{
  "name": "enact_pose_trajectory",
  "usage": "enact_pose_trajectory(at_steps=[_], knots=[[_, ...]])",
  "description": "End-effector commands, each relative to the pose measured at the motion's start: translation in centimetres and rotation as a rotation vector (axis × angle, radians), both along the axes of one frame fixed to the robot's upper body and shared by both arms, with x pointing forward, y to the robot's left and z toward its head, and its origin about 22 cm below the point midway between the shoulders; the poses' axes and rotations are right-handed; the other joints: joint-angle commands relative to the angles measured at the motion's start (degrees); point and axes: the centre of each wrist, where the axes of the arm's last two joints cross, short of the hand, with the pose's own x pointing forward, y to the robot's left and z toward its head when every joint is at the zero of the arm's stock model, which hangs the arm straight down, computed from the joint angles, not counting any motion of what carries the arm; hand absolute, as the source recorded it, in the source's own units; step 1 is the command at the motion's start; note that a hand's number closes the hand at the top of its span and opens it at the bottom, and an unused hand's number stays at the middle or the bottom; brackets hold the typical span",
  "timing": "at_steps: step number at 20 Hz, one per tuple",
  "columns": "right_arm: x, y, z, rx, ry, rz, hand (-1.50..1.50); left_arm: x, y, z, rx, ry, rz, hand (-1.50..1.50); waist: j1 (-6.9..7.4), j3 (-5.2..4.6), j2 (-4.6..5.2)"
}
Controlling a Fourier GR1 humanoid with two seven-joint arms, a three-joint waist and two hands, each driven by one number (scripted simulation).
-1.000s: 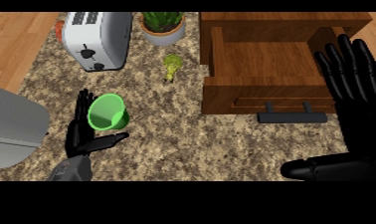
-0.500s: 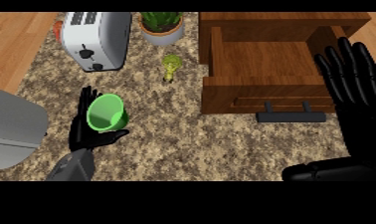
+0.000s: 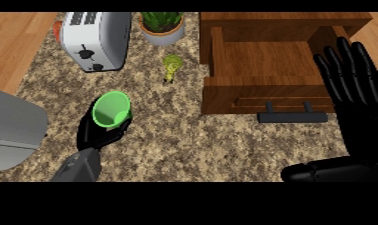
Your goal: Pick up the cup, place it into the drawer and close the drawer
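Two black hands are in view. The left hand (image 3: 100,131) is curled round the lower part of the bright green plastic cup (image 3: 112,109), whose open mouth is tilted up toward the viewer; the cup still stands on the speckled stone counter (image 3: 192,139). The right hand (image 3: 351,86) is held flat with fingers straight and spread, resting upright at the right side of the open wooden drawer (image 3: 258,64), nothing being gripped. The drawer lies well to the right of the left hand and slightly ahead of it, its dark bar handle (image 3: 292,117) facing the robot. The grasp appears to be the step in hand. The cup should be lifted enough to pass over the drawer's front wall, then moved rightward and forward. A small yellow-green figurine (image 3: 172,65) ahead and to the right of the left hand should be cleared. Release is best delayed until the cup is inside the walls.
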Motion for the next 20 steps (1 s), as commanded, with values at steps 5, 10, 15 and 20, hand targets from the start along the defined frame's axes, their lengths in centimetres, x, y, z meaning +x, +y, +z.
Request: enact_pose_trajectory(at_steps=[5, 10, 15, 20], knots=[[0.5, -0.1, -0.3, -0.005, 0.006, -0.006, -1.5, 0.9, -0.2, 0.7, 0.039, -0.169, 0.032, 1.5, 0.23, 0.02, -0.04], [0.2, -0.9, 0.4, -0.01, -0.004, -0.001, -1.5, -0.4, 0.7, -0.1, 0.025, -0.156, 0.032, 1.5, -0.08, 0.0, -0.01], [-1.3, 0.4, -0.4, -0.019, -0.02, -0.016, -1.5, 0.4, 0.3, 1.2, 0.05, -0.236, 0.064, 1.5, 0.49, 0.07, -0.31], [-0.5, -1.1, 2.0, 0.006, -0.008, -0.042, -1.5, 2.3, 1.3, 4.5, 0.027, -0.332, -0.027, 1.5, 1.38, 0.15, -0.64]])
